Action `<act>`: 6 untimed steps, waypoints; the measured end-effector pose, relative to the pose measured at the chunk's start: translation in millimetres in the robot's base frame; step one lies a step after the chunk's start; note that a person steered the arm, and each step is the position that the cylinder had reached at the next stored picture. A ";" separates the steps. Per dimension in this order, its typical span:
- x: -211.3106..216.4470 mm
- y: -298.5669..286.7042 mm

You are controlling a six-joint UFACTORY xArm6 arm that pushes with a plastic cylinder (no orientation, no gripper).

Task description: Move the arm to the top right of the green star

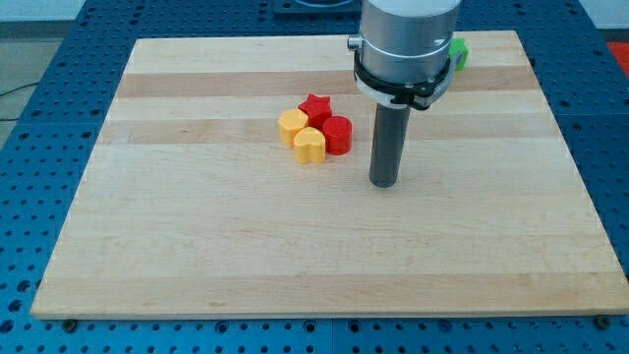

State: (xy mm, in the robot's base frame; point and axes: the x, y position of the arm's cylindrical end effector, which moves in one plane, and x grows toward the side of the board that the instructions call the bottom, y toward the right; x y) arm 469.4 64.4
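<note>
Dark and upright, the rod's lower end, my tip point(384, 183), rested on bare wood near the middle of the wooden board point(197, 246), touching no block and holding nothing. A green block point(459, 53), probably the star though the arm's grey housing point(408, 44) hid most of it, lay near the board's top edge, up and to the view's right of the tip and well apart from it. To the tip's left sat a tight cluster: a red star point(315, 107), a red cylinder point(338, 135), a yellow heart point(310, 145) and an orange-yellow block point(292, 125).
</note>
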 end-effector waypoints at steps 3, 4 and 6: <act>-153.7 171.6; -235.1 169.7; -256.4 70.1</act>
